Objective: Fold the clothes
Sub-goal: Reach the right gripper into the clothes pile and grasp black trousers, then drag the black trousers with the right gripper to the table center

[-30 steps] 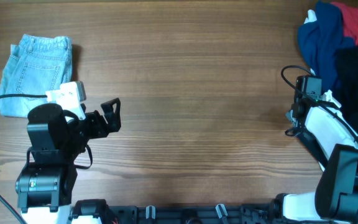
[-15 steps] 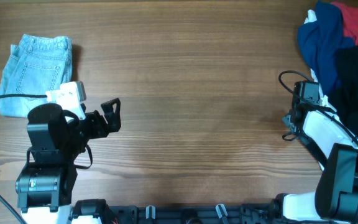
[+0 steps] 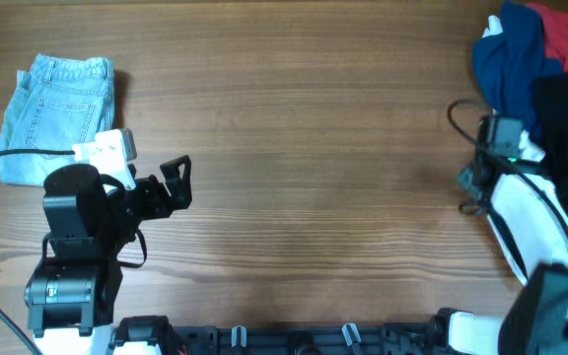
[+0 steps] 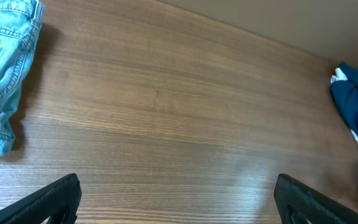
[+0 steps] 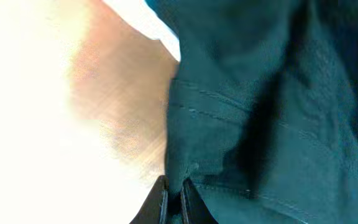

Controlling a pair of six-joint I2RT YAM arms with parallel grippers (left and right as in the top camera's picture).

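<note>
Near left, the left gripper (image 3: 178, 184) points right over the wooden table (image 3: 314, 148), jaws spread wide, holding nothing. The right arm reaches far-right. The right gripper (image 5: 173, 198), part open a second ago, is now pinched on the black garment (image 5: 260, 124), which runs near-to-far along the right edge. The folded denim garment (image 3: 57, 113) lies far left, waistband far. The navy garment (image 3: 506, 59) is heaped far right.
</note>
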